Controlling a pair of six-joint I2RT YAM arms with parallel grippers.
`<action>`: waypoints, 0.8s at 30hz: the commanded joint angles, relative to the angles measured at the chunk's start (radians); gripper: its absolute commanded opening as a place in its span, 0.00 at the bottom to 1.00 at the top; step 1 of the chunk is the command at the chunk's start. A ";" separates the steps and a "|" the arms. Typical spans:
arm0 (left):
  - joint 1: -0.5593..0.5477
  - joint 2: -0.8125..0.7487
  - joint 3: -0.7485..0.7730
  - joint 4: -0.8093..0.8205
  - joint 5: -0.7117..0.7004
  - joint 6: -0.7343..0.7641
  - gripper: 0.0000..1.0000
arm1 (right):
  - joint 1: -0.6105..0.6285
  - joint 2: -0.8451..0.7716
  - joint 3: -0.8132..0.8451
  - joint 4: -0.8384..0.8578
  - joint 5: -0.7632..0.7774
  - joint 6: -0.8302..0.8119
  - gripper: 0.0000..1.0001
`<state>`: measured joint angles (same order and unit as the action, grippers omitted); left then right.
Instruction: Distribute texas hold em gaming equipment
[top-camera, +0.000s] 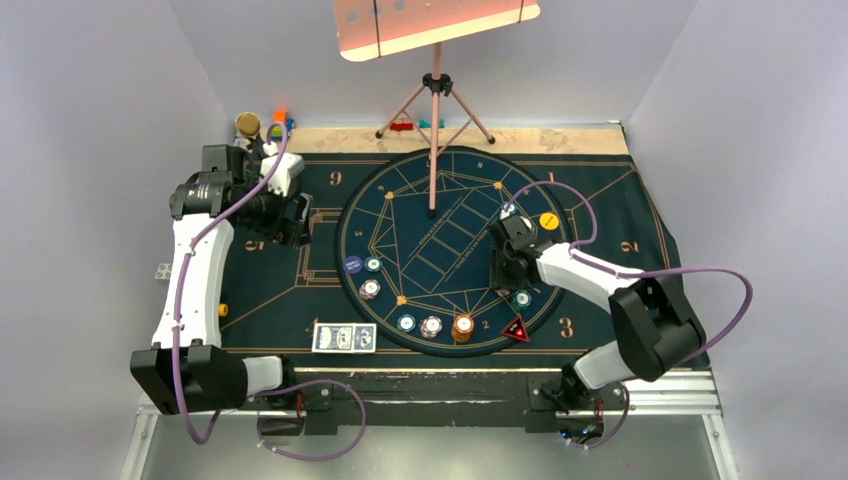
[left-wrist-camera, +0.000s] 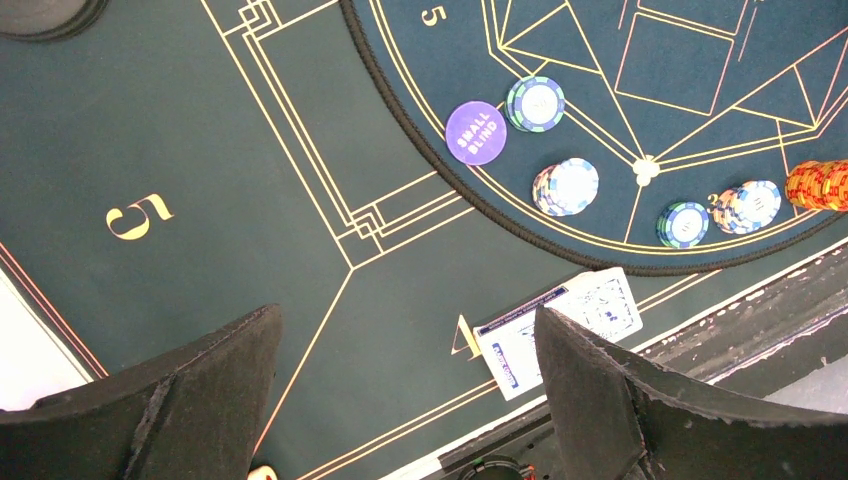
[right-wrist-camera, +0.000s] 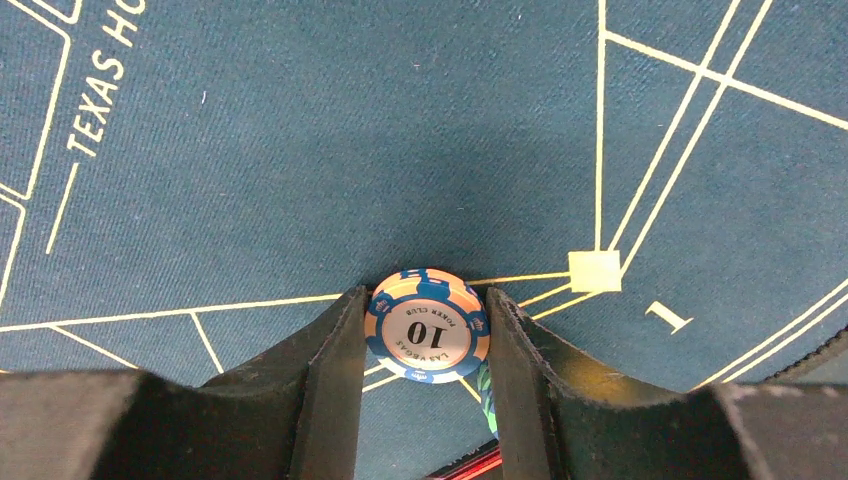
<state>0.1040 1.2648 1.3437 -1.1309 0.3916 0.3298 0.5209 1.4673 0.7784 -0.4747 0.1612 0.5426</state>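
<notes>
Right claw pinching white-blue "10" chip by its edges, over round mat's right side. Left claw spread wide, empty, over dark mat's left. Cards lie near-left; other chips along round mat's near arc.

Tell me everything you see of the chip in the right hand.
The round white-faced poker chip has blue edge stripes and a 10 with Las Vegas Poker Club lettering. It looks like hard plastic. It sits pinched by its rim between the right hand's black fingers, face toward the wrist camera, over the dark gold-lined felt mat.
</notes>
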 joint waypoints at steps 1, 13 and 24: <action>0.007 -0.007 0.011 0.006 0.007 0.015 1.00 | 0.002 -0.004 -0.023 0.039 -0.002 0.028 0.08; 0.006 -0.010 0.004 0.006 0.009 0.015 1.00 | 0.006 -0.034 0.064 -0.039 0.012 0.009 0.64; 0.006 -0.017 0.002 0.006 0.013 0.013 1.00 | 0.140 -0.215 0.210 -0.092 -0.016 -0.158 0.74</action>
<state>0.1040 1.2648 1.3437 -1.1313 0.3916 0.3332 0.5735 1.3277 0.9405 -0.5686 0.1703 0.4843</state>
